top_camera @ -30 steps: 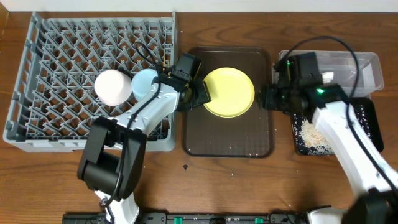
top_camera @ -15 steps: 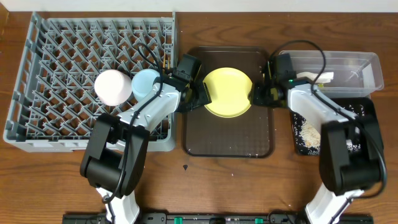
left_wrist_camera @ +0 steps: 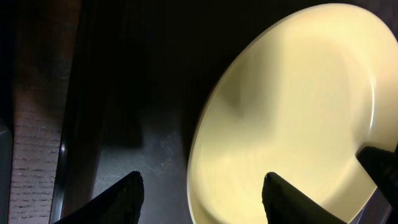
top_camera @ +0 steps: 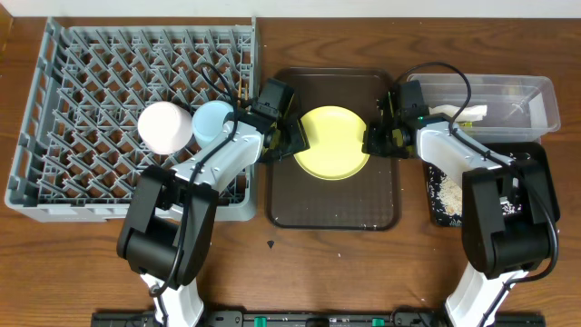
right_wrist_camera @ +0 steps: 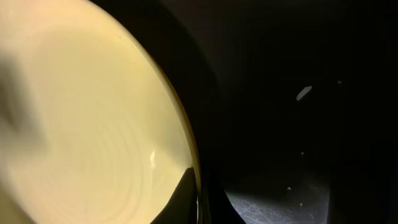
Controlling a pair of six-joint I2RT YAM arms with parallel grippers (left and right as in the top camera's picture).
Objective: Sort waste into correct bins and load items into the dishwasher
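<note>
Mia: Overhead, right arm has swung off the bins at the right and in to the middle. The right gripper (top_camera: 374, 143) has gone from open to pinched on the right rim of the pale-yellow plate (top_camera: 332, 143), which has slid slightly toward the bottom of the brown serving tray (top_camera: 331, 207).

Tom: And the left gripper (top_camera: 292, 143)?

Mia: Unmoved at the plate's left rim, jaws apart. The dish rack (top_camera: 91, 64) at the left holds the white bowl (top_camera: 163, 127) and light-blue bowl (top_camera: 211, 116).

Tom: Left wrist view?

Mia: Its fingers (left_wrist_camera: 127, 196) stand at the bottom of the frame with the plate (left_wrist_camera: 298, 112) rim between them, not gripped.

Tom: Right wrist?

Mia: The right gripper (right_wrist_camera: 198, 199), at the bottom centre, is closed on the plate (right_wrist_camera: 87, 124) edge, over the dark tray (right_wrist_camera: 280, 137).

Tom: Meaning?

Mia: I judge the plate is the next item for the rack. The right side has it, the left could clamp next.
</note>
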